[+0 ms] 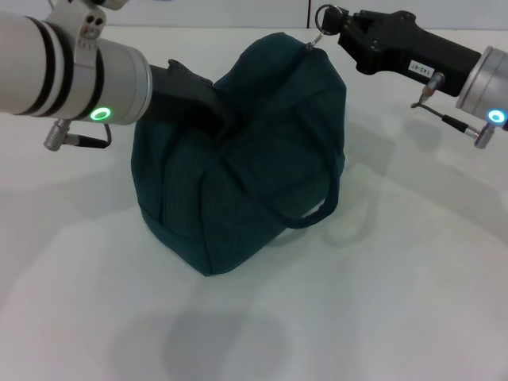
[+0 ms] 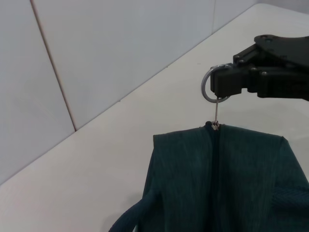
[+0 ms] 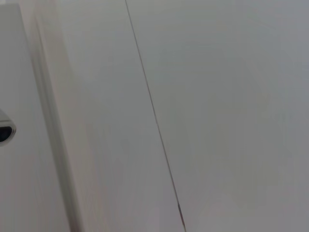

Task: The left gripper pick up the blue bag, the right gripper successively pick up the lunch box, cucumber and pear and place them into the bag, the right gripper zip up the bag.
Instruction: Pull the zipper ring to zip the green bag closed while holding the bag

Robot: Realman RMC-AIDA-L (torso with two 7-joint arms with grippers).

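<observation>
Teal fabric fills the centre of the head view: the blue bag (image 1: pixel 238 159) sits on the white table (image 1: pixel 397 302), bulging and closed along its top seam, one loop handle (image 1: pixel 317 213) hanging at about 4 o'clock from its middle. No lunch box, cucumber or pear shows anywhere on the table; by the task they would be inside already, though the pictures cannot confirm it.

Judged step: zipping up, at or near the end of the run.

The bag's zip line runs from about 8 o'clock to 1 o'clock in the head view, rising to a peak at the far end; that is its long axis, pointing away from the robot and slightly right.

Left gripper (image 1: pixel 226 125) comes in from 9 o'clock, partly open and still closing, its fingers pressed into the bag fabric near the top middle.

Right gripper (image 1: pixel 327 17) at 1 o'clock from the bag, closed on the ring zip pull (image 2: pixel 211 84). The ring stands just above the bag's far corner, its short link taut.

Next move, as a judgement: check that the slider is fully home, then release the ring without dragging the corner sideways. The left gripper should steady the bag until then.
</observation>
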